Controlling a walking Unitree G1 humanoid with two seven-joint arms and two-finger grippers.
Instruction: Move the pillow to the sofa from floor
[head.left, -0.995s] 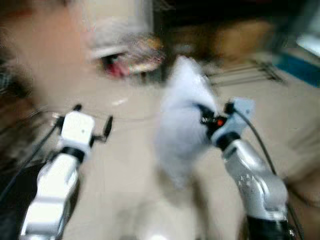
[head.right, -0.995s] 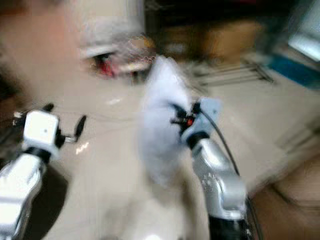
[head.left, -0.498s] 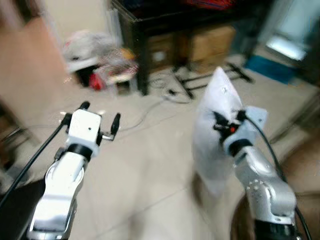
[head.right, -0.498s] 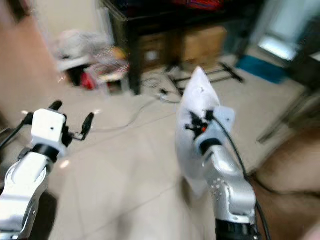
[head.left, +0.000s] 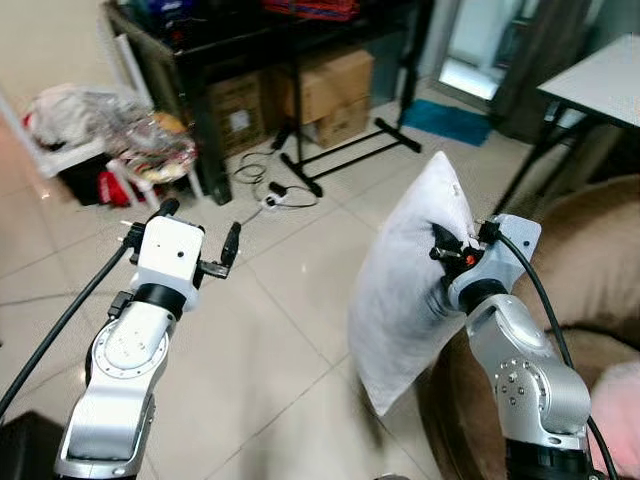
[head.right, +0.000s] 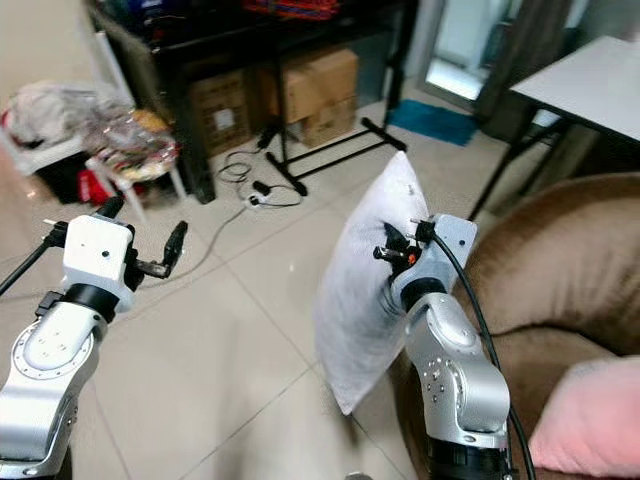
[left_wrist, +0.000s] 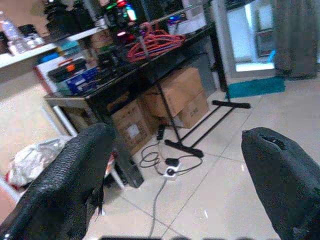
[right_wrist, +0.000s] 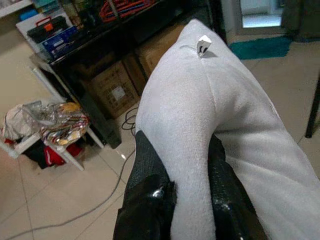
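Observation:
A white pillow (head.left: 408, 280) hangs upright in the air, pinched near its upper edge by my right gripper (head.left: 440, 248), which is shut on it. In the right wrist view the two black fingers (right_wrist: 150, 175) squeeze the pillow's (right_wrist: 210, 100) fabric between them. The pillow's lower corner dangles above the tiled floor, just left of the brown sofa (head.right: 560, 270). My left gripper (head.left: 198, 228) is raised at the left, open and holding nothing; its fingers (left_wrist: 75, 175) stand wide apart.
A pink cushion (head.right: 590, 415) lies on the sofa seat at lower right. A black shelf unit (head.left: 250, 60) with cardboard boxes (head.left: 335, 90) stands behind, with a stand and cables on the floor. Bags (head.left: 110, 130) pile at left. A white table (head.left: 600, 85) stands right.
The camera has swung round and the blur has gone; the sofa and pink cushion have come into view at right. The right gripper still holds the pillow, the left stays open.

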